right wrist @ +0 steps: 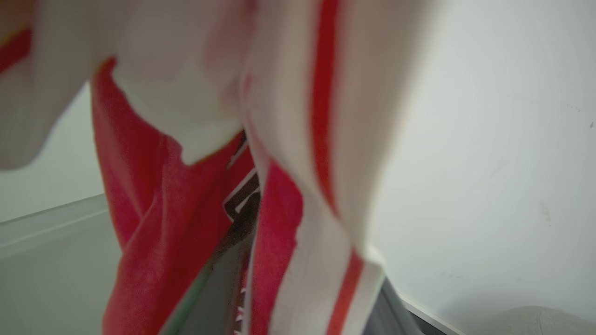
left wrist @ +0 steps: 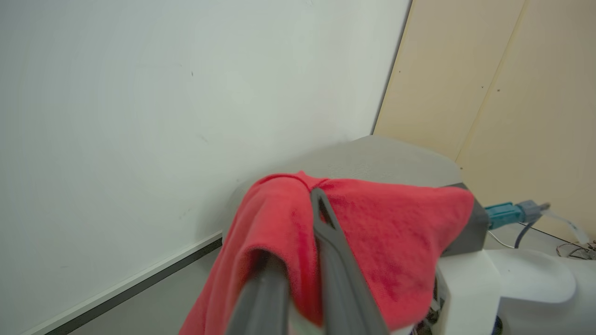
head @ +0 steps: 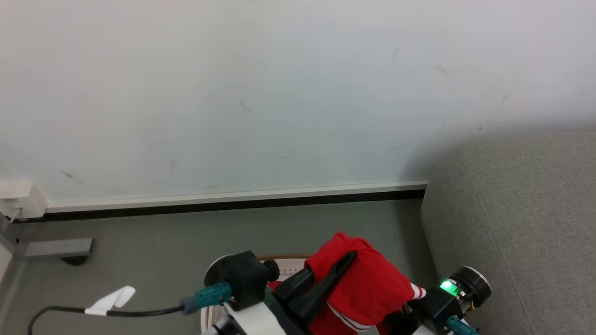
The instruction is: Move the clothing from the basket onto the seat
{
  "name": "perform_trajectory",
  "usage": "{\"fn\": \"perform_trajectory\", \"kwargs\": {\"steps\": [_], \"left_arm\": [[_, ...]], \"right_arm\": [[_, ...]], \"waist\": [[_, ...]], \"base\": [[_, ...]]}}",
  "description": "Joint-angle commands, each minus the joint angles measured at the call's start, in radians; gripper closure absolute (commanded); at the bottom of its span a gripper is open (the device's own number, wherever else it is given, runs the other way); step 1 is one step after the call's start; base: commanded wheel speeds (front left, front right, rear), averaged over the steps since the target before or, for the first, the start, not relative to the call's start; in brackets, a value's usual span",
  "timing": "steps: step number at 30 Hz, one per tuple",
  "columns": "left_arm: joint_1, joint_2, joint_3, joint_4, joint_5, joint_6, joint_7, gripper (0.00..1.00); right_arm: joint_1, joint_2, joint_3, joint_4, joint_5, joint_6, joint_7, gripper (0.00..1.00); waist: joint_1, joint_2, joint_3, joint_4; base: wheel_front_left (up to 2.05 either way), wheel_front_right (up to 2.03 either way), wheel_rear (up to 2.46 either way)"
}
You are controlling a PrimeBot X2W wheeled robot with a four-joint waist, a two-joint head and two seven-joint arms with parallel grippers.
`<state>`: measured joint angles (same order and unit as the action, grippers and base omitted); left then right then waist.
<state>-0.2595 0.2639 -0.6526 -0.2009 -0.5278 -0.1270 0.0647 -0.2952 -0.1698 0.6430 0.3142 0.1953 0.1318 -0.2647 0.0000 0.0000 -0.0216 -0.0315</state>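
Note:
Red clothing [head: 368, 284] hangs over my left gripper [head: 333, 267], which is shut on it low in the head view, above the basket. A piece of the basket's brown rim [head: 284, 257] shows behind the arm. In the left wrist view the red clothing [left wrist: 372, 232] drapes over only the left dark finger. The grey seat [head: 521, 223] stands to the right. In the right wrist view, blurred red and white striped clothing [right wrist: 321, 139] hangs close to the lens. It falls between the spread fingers [right wrist: 212, 298] of my right gripper [right wrist: 298, 279].
A pale wall with a baseboard [head: 233, 197] runs across behind. A white box [head: 18, 200] and a grey metal foot [head: 51, 249] sit at the left. A black cable with a teal plug [head: 205, 295] leaves my left wrist. Beige panels [left wrist: 512, 93] stand beyond the seat.

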Motion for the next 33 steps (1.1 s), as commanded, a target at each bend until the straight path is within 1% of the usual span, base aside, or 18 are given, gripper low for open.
{"fn": "perform_trajectory", "kwargs": {"steps": [1, 4, 8, 10, 11, 12, 13, 14, 17, 21, 31, 33], "left_arm": [[-0.01, 0.013, 0.004, -0.003, -0.012, -0.002, -0.002, 1.0], [-0.005, 0.024, 0.01, 0.01, -0.018, -0.002, -0.01, 1.0], [0.007, 0.036, 0.017, 0.031, -0.02, 0.0, -0.021, 0.99], [0.011, 0.04, 0.019, 0.051, -0.022, 0.001, -0.027, 0.91], [0.014, 0.037, 0.021, 0.062, -0.027, 0.001, -0.034, 0.84], [0.013, 0.038, 0.024, 0.074, -0.023, 0.002, -0.04, 0.65], [0.01, 0.04, 0.024, 0.088, -0.014, 0.003, -0.049, 0.51], [0.01, 0.04, 0.026, 0.1, -0.008, 0.005, -0.057, 0.01], [0.013, 0.035, 0.018, 0.138, -0.002, 0.006, -0.074, 0.0], [0.018, 0.025, 0.003, 0.17, 0.002, 0.005, -0.097, 0.0], [0.013, 0.004, -0.031, 0.211, 0.015, 0.01, -0.134, 0.0], [0.01, -0.006, -0.041, 0.216, 0.013, 0.01, -0.138, 0.0]], "right_arm": [[-0.015, 0.006, -0.002, 0.01, 0.03, -0.002, 0.0, 1.0], [-0.011, 0.018, -0.015, 0.019, 0.072, -0.002, 0.0, 1.0], [0.001, 0.014, -0.037, 0.02, 0.107, -0.002, 0.0, 1.0], [0.007, 0.012, -0.055, 0.015, 0.126, -0.002, 0.0, 1.0], [0.01, 0.012, -0.064, 0.014, 0.137, -0.002, 0.0, 1.0], [0.013, 0.012, -0.07, 0.012, 0.145, -0.002, 0.0, 1.0], [0.013, 0.009, -0.075, 0.01, 0.148, -0.002, 0.0, 1.0], [0.011, 0.006, -0.082, 0.009, 0.153, -0.002, 0.0, 1.0], [0.01, -0.004, -0.103, 0.003, 0.162, -0.002, 0.0, 1.0], [0.011, -0.013, -0.139, -0.014, 0.155, -0.002, 0.0, 1.0], [0.04, -0.04, -0.211, -0.055, 0.133, -0.002, 0.0, 1.0], [0.05, -0.048, -0.234, -0.067, 0.13, -0.002, 0.0, 1.0]], "waist": [[0.0, 0.0, 0.0, 0.003], [0.0, 0.0, 0.002, 0.003], [0.0, 0.0, 0.003, 0.0], [0.0, 0.0, 0.005, -0.004], [0.0, 0.0, 0.005, -0.007], [0.0, 0.0, 0.006, -0.011], [0.0, 0.0, 0.007, -0.016], [0.0, 0.0, 0.007, -0.023], [0.0, 0.0, 0.008, -0.046], [0.0, 0.0, 0.008, -0.094], [0.0, 0.0, 0.001, -0.272], [0.0, 0.0, 0.001, -0.297]], "base": [[0.0, 0.0, 0.0], [0.0, 0.0, 0.0], [0.0, 0.0, 0.0], [0.0, 0.0, 0.0], [0.0, 0.0, 0.0], [0.0, 0.0, 0.0], [0.0, 0.0, 0.0], [0.0, 0.0, 0.0], [0.0, 0.0, 0.0], [0.0, 0.0, 0.0], [0.0, 0.0, 0.0], [0.0, 0.0, 0.0]]}}
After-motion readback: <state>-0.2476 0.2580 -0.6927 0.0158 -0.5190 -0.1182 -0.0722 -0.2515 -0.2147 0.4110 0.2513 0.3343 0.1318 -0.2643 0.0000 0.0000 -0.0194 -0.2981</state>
